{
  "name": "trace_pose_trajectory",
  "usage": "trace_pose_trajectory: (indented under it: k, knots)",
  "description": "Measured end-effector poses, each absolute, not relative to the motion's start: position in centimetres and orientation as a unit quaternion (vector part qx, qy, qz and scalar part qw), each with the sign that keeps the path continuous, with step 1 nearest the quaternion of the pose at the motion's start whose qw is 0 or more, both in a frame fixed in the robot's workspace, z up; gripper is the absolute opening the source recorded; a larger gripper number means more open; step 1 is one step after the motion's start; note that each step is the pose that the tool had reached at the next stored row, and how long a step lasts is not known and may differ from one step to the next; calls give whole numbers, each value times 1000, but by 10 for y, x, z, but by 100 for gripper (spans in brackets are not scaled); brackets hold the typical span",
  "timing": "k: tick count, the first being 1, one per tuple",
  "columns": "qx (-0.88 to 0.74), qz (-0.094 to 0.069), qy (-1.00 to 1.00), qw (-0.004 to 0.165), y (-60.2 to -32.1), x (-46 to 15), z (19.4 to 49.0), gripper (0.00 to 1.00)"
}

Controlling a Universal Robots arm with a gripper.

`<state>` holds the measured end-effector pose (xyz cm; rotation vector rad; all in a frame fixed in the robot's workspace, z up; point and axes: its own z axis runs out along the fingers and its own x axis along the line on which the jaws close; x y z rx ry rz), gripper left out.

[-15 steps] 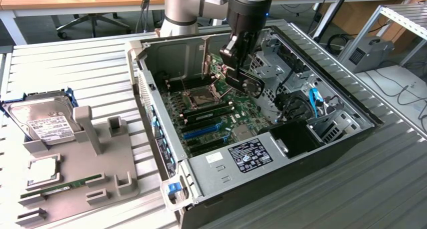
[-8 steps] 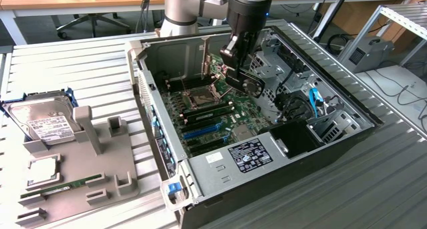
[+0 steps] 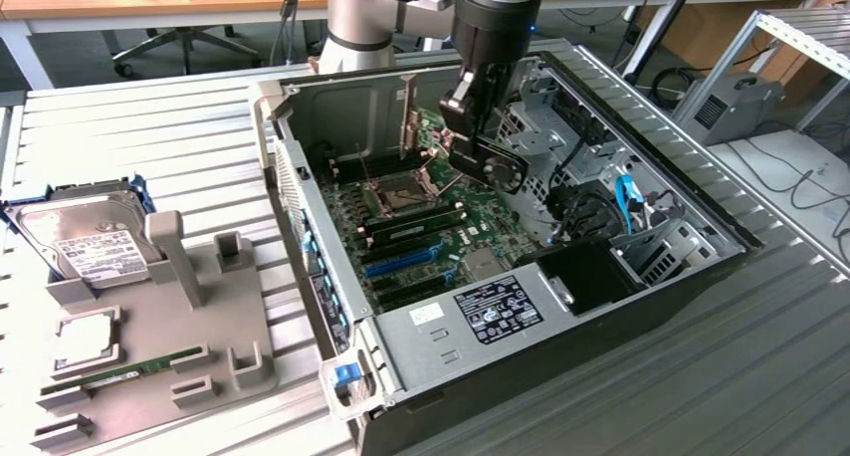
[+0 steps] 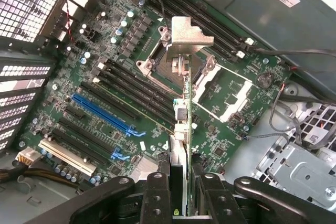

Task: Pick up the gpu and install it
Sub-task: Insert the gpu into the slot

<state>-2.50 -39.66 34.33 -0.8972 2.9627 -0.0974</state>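
Note:
My gripper (image 3: 468,127) hangs inside the open computer case (image 3: 309,239) and is shut on the gpu (image 3: 500,167). The card's black fan faces the exterior view's right, and it hangs a little above the motherboard (image 3: 422,220). In the wrist view the gpu (image 4: 184,113) shows edge-on as a thin green card clamped in the gripper (image 4: 184,184), between the black fingers (image 4: 157,195). Its silver end bracket (image 4: 190,31) points away from the wrist, over the processor socket. The long blue slot (image 4: 102,113) lies off to one side of the card.
A power supply (image 3: 495,312) and drive cage (image 3: 658,247) with blue cables crowd the case's near and right sides. On the exterior view's left, a grey holder (image 3: 199,361) carries a hard drive (image 3: 83,249), a processor (image 3: 87,339) and a memory stick (image 3: 126,369).

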Motion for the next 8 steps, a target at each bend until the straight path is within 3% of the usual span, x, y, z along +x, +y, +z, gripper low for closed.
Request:
trace_pose_trajectory:
  k: [8]
  knots:
    - [-298,-32,954,22,-397,-25,343,26]
